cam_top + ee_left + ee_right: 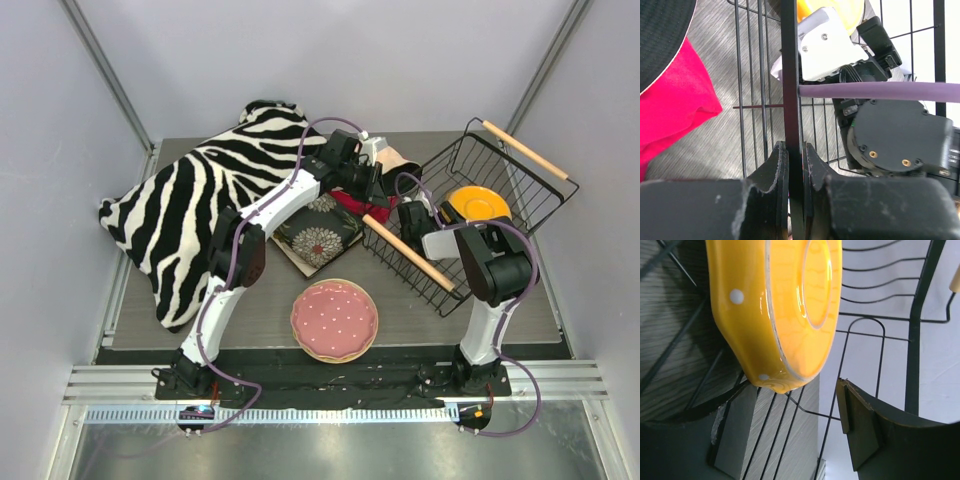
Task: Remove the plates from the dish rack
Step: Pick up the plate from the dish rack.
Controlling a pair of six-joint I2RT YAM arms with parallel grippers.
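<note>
The dish rack (pixel 520 215), black wire with two wooden handles, stands at the right. An orange dotted plate (pixel 478 203) stands on edge inside it and fills the top of the right wrist view (pixel 785 305). My right gripper (pixel 447 212) is open inside the rack, and its fingertips (pixel 795 415) sit just short of the plate's lower rim. My left gripper (pixel 383 185) is at the rack's left end, shut (pixel 794 147) on a thick black upright bar of the rack (pixel 790 75). A round pink plate (pixel 334 320) and a dark square flower plate (pixel 317 237) lie on the table.
A zebra-striped cloth (pixel 190 210) covers the table's left side. A red cloth (pixel 348 206) lies beside the rack, also seen in the left wrist view (pixel 675 100). A peach thing (pixel 402 160) sits behind my left gripper. The right arm's wrist (pixel 900 140) is close over the rack's wires.
</note>
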